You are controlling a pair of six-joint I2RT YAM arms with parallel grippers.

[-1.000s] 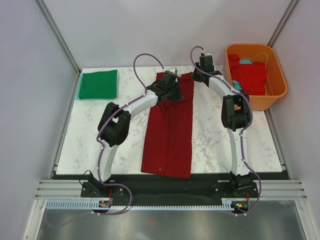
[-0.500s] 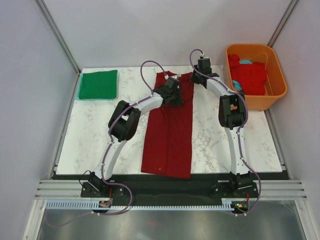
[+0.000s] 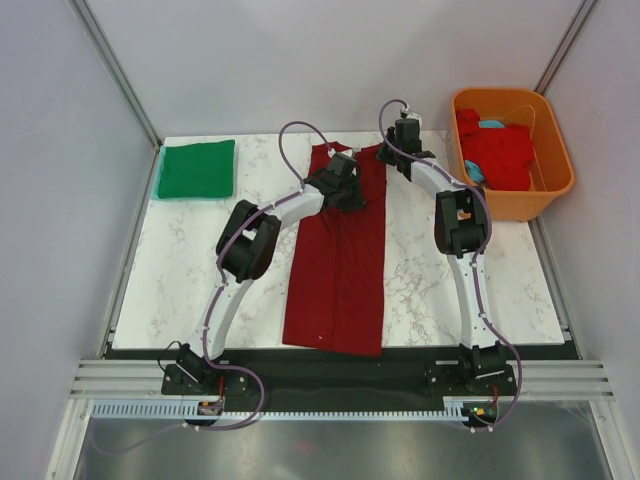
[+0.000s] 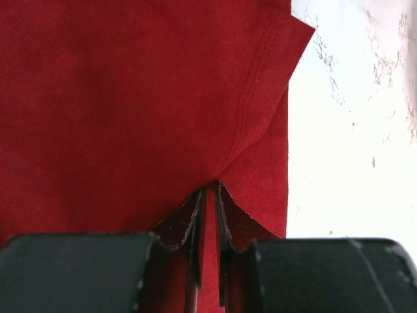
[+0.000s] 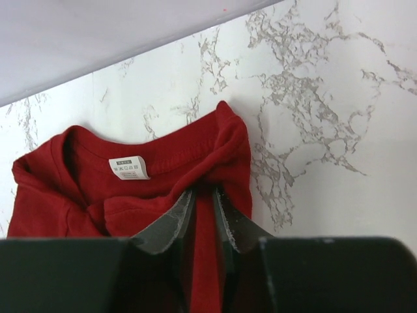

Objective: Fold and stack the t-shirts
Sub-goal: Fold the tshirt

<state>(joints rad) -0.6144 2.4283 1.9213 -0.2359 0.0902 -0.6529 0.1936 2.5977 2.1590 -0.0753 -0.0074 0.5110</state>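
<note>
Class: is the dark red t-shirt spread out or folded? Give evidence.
Partly folded: the dark red t-shirt lies as a long narrow strip, no sleeves sticking out, not yet a square like the green t-shirt.

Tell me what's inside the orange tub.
Inside the orange tub lies a crumpled bright red t-shirt, with bits of light blue cloth showing at its far and left edges. Whatever lies beneath the red one is covered.
</note>
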